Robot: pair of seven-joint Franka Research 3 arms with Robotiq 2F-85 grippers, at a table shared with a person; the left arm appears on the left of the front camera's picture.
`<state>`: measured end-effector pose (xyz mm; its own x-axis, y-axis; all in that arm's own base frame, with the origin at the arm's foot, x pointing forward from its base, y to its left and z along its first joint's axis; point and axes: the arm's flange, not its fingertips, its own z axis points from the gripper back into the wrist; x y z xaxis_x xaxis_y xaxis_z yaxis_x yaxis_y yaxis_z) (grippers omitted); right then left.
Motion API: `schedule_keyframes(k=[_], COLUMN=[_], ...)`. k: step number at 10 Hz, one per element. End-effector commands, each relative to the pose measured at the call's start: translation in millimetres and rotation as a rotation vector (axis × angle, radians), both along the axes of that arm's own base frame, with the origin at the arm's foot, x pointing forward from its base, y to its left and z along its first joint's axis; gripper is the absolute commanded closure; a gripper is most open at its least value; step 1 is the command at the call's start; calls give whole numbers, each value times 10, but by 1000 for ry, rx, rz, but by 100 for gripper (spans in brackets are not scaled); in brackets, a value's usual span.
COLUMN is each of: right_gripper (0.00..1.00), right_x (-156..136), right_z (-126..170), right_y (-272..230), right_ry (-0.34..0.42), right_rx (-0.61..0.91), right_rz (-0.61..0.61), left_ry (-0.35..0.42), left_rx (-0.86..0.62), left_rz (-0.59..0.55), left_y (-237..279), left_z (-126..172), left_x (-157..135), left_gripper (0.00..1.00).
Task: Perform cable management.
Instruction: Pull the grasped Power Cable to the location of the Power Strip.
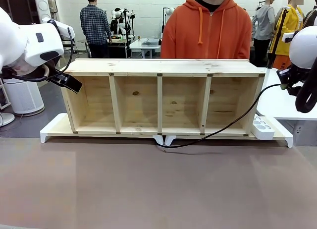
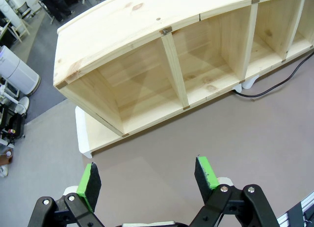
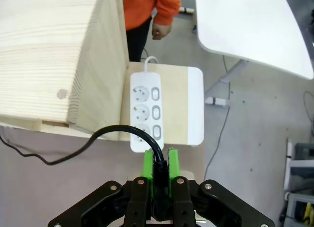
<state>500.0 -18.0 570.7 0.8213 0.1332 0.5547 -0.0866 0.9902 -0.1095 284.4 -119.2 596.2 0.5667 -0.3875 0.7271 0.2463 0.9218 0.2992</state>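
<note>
Right gripper (image 3: 159,160) is clamped on the cable (image 1: 218,131) near its plug end, the rest drooping toward 7 o'clock along the shelf (image 1: 161,95) front, floppy and light so hold by the chunky plug, while the left gripper (image 2: 149,180) hangs open.

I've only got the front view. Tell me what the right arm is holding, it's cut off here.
Observer: The right gripper has its jaws shut on the cable, near its plug end, right above the white power strip.
Operator: Report the left gripper.
Observer: The left gripper is open and holds nothing, hovering over bare table in front of the wooden shelf.
Operator: Say whether anything is plugged into the strip.
Observer: The sockets that show look free; the nearest one is partly hidden by the cable.
</note>
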Motion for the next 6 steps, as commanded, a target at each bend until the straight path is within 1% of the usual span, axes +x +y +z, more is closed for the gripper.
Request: schedule_keyframes(k=[1, 4, 6], right_gripper=[85, 85, 85], right_x=[157, 256, 239], right_z=[-23, -79, -107], right_y=[-64, -81, -44], right_ry=[-12, -22, -21], right_rx=[30, 8, 9], right_rz=[37, 55, 61], left_ry=[-11, -11, -11], left_rx=[0, 0, 0], left_rz=[-3, -3, -3], left_y=[-7, -7, -7], left_z=[-8, -8, -8], left_x=[14, 14, 14], left_gripper=[0, 0, 0])
